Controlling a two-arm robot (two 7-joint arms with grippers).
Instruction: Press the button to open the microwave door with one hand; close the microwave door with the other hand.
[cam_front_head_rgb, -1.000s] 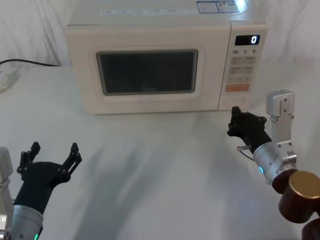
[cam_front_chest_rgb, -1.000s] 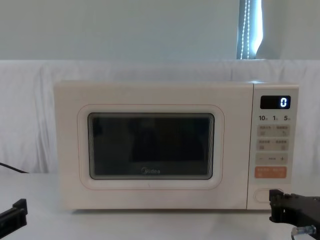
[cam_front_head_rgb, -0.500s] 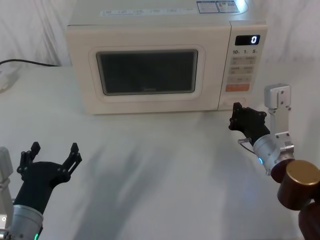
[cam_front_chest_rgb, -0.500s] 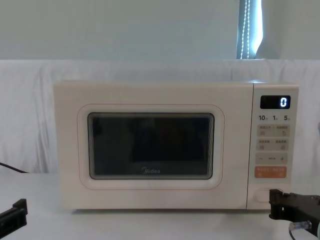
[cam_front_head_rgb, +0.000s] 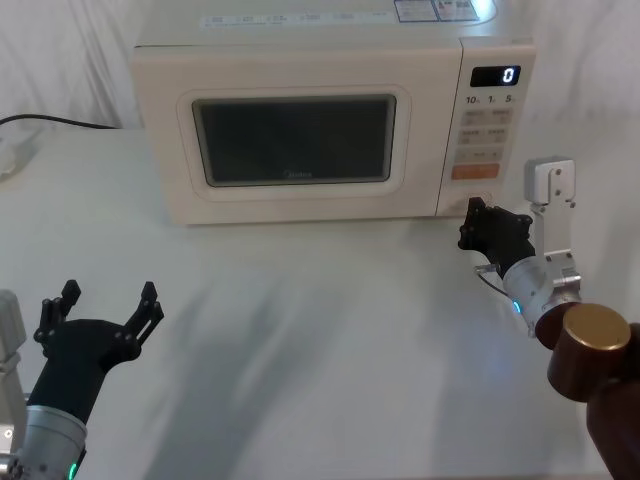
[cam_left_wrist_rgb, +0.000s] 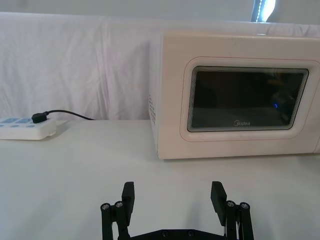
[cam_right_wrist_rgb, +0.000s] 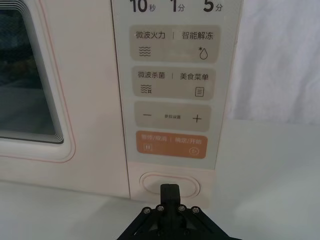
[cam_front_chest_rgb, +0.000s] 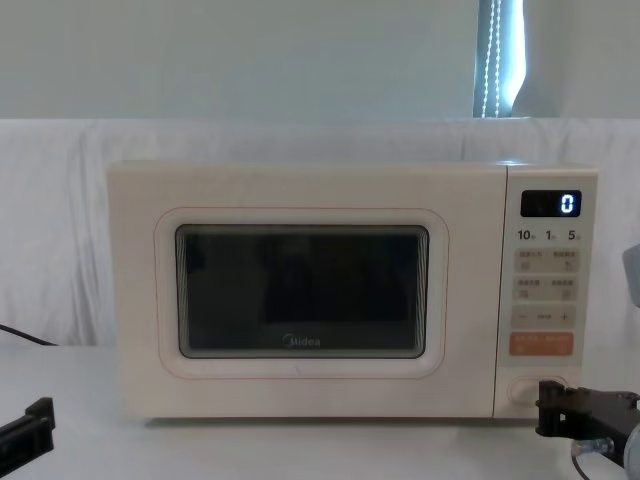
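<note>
My left end effector hangs spread over the worktop, well before the microwave. My right end effector, fingers pressed together, sits at the button; the microwave door is closed.

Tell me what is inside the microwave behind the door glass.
Through the microwave door window only dark glass with faint reflections shows; the inside of the microwave cannot be made out. The door is shut, and the right pincer sits at the button.

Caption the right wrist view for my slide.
Right tool shut, tip at the button, door closed.
</note>
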